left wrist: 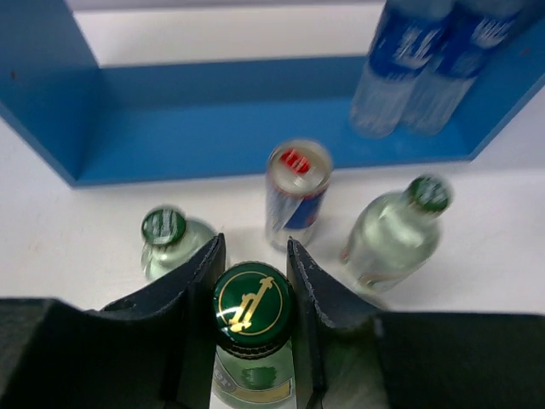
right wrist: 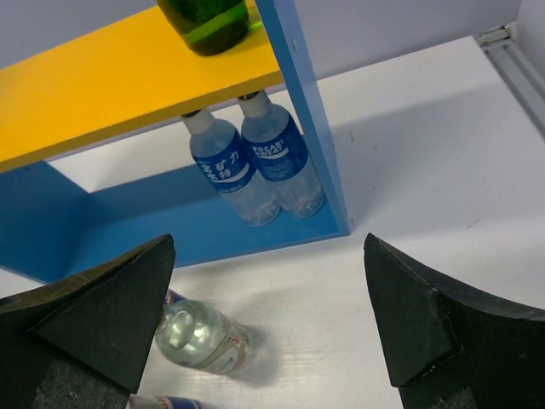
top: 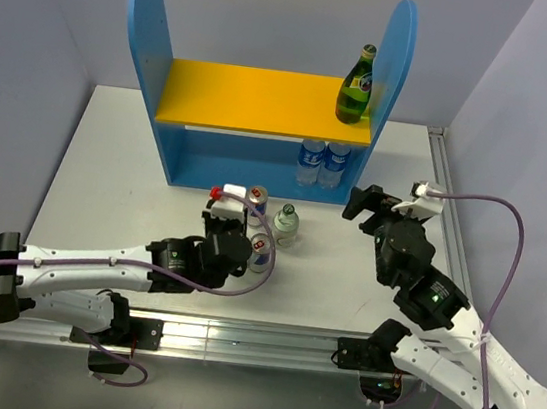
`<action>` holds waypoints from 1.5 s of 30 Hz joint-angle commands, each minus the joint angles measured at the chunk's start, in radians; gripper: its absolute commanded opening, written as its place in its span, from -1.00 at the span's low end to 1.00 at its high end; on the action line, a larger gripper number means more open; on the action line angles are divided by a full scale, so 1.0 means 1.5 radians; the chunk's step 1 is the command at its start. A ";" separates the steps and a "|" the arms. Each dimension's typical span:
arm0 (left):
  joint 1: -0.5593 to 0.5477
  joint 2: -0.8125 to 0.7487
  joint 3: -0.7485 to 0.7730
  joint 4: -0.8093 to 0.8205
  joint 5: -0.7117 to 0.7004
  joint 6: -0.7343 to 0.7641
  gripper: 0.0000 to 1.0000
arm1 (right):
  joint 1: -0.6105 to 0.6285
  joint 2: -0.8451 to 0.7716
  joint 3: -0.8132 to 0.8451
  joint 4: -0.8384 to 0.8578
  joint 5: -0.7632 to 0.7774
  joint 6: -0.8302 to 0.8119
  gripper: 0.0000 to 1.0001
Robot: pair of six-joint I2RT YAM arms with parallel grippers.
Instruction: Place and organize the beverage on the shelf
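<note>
Left fingers (left wrist: 203, 285) are pinched on the neck of a clear green-capped bottle (left wrist: 253, 308), right under the cap. It's upright just in front of the shelf (left wrist: 213, 128). I can't tell if its base is off the desk (left wrist: 68, 247) yet. It looks like glass, so I'd guess stiff, a bit heavy for its size, slick and breakable. Held at the neck it'll probably want to swing, though the cap's lip should stop it sliding through. A can (left wrist: 296, 192) and two clear bottles (left wrist: 393, 239) crowd it, so go straight up. A green bottle sits at the right end of the yellow board. Right fingers (right wrist: 102, 307) are spread wide, empty, near the shelf's right panel.
</note>
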 commanded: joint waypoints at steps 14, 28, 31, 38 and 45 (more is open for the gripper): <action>0.157 0.162 0.500 0.162 0.179 0.352 -0.99 | 0.003 -0.071 -0.088 -0.034 -0.050 0.099 0.93; 0.276 0.443 0.958 0.044 0.324 0.383 -0.99 | 0.003 -0.086 -0.144 -0.026 -0.059 0.107 0.93; 0.303 0.483 0.987 0.053 0.354 0.356 -0.99 | 0.003 -0.091 -0.150 -0.026 -0.057 0.104 0.93; 0.329 0.552 1.040 0.052 0.408 0.297 -0.99 | 0.003 -0.098 -0.162 -0.025 -0.057 0.102 0.93; 0.336 0.600 1.071 0.056 0.468 0.266 -0.99 | 0.003 -0.095 -0.167 -0.019 -0.054 0.100 0.93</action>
